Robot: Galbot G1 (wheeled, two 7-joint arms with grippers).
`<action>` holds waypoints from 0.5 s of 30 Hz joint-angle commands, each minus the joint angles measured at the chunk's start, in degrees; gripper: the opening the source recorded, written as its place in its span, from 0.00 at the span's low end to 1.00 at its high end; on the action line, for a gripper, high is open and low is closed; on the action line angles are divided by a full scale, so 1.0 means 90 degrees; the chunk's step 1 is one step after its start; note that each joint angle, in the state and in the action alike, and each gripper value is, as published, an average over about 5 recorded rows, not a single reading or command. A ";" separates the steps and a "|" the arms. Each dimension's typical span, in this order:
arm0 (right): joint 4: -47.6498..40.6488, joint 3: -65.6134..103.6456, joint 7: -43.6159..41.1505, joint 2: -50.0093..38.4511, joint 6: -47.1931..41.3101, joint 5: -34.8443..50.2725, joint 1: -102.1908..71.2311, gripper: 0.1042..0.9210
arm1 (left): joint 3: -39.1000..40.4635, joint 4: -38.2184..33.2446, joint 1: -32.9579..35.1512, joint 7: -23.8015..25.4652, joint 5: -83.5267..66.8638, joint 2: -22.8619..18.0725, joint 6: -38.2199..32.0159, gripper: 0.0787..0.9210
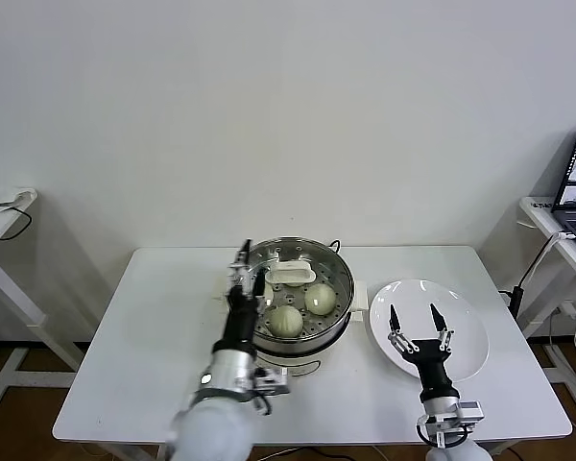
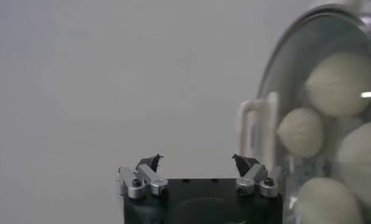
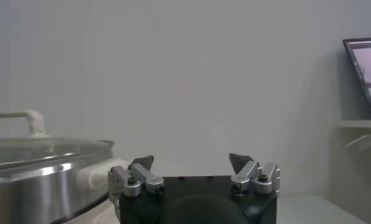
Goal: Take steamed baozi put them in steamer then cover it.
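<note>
The round shiny stainless-steel steamer (image 1: 302,298) stands in the middle of the white table (image 1: 154,346), and the round glass lid with its white handle (image 1: 290,276) already sits on it. Through the glass, cream-white steamed baozi (image 1: 286,320) rest on the perforated tray inside; two show plainly from the head view, and the left wrist view shows about four crowded under the glass. Just to the steamer's right lies the flat white plate (image 1: 466,336), bare of buns, which suits a task that looks all but done.

The left end effector (image 1: 244,274) is at the steamer's left rim, next to the lid, with its fingers spread and nothing between them. I would judge it has let go of the lid there, since that is where a hand setting the cover down would end. The right end effector (image 1: 418,325) hangs over the plate, also spread and empty, apparently waiting.

The steamer stands upright, mouth up, its axis vertical. The lid lies flat on top, and its handle bar runs roughly left to right across the centre as the robot faces it.
</note>
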 commanded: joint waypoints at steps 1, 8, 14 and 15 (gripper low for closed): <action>0.0621 -0.0005 0.0062 -0.0192 -0.0725 -0.0169 0.0051 0.88 | -0.2736 -0.1411 0.2027 -0.1163 -0.5380 -0.0242 -0.1993 0.88; 0.1162 -0.0059 0.0135 -0.0343 -0.1339 -0.0150 0.0136 0.88 | -0.3538 -0.0632 0.2034 -0.0718 -0.6740 -0.0742 -0.2644 0.88; 0.1191 -0.0160 0.0136 -0.0351 -0.1324 -0.0122 0.0103 0.88 | -0.3552 -0.0551 0.2185 -0.0559 -0.6752 -0.0867 -0.2920 0.88; 0.1192 -0.0170 0.0135 -0.0346 -0.1324 -0.0123 0.0095 0.88 | -0.3548 -0.0547 0.2193 -0.0557 -0.6770 -0.0885 -0.2927 0.88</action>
